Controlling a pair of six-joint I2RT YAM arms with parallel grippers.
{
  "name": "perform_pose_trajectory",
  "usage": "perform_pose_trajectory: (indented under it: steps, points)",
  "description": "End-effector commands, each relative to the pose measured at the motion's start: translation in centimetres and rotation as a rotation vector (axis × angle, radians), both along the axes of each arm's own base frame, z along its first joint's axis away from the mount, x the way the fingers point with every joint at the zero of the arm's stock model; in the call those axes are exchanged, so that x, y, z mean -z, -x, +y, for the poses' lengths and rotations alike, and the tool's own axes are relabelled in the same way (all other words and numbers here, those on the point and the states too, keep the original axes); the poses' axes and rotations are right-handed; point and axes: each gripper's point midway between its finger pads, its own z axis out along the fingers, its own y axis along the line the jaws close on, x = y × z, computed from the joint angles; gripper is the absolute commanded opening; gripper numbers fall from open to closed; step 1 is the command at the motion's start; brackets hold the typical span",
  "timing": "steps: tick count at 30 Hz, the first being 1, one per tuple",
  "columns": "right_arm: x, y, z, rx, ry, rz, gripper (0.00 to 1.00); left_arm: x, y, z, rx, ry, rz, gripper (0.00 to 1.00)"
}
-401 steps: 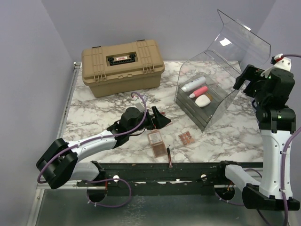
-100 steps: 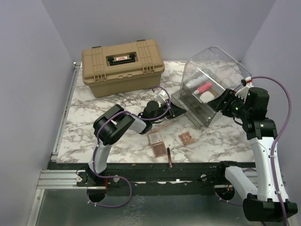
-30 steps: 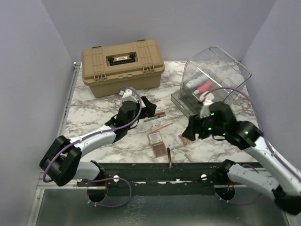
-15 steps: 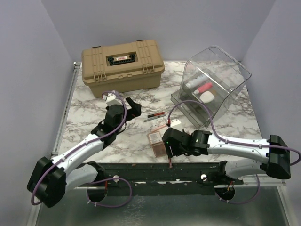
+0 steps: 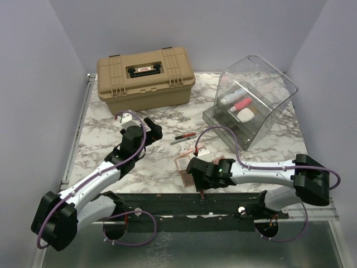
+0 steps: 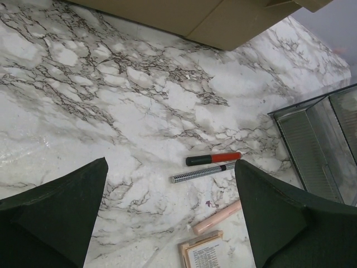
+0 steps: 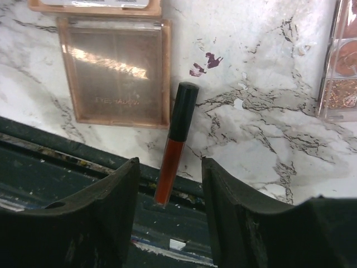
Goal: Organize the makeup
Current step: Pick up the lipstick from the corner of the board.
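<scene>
Bright, even light from overhead fills all three views. From above, the marble table [image 5: 100, 125] is crisp, with only soft, faint shadows beneath the arms. Pale reflections streak the clear plastic bin [image 5: 273, 78]. In the right wrist view a glare band crosses the clear-lidded eyeshadow palette [image 7: 114, 72], and the right gripper [image 7: 169, 164] looms dark and slightly soft. The left gripper [image 6: 170, 163] is near-black, its detail lost, and the marble beside it has a glossy sheen.
</scene>
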Motion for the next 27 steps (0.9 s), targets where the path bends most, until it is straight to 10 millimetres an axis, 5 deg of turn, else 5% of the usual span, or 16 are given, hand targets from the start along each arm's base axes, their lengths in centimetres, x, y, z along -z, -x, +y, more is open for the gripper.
perform_pose_trajectory:
  steps: [1,16,27]
  points:
    - [1.7,0.2,0.0,0.027,0.027,0.017,0.52,0.8,-0.1,0.6,-0.025,-0.011,0.029,0.98]
    - [3.5,0.0,-1.6,0.073,0.118,0.012,0.34,1.3,-0.1,0.9,-0.034,-0.013,0.037,0.98]
    - [2.0,-1.1,-1.4,0.041,0.101,-0.057,0.12,1.2,-0.7,0.5,-0.021,-0.014,0.042,0.98]
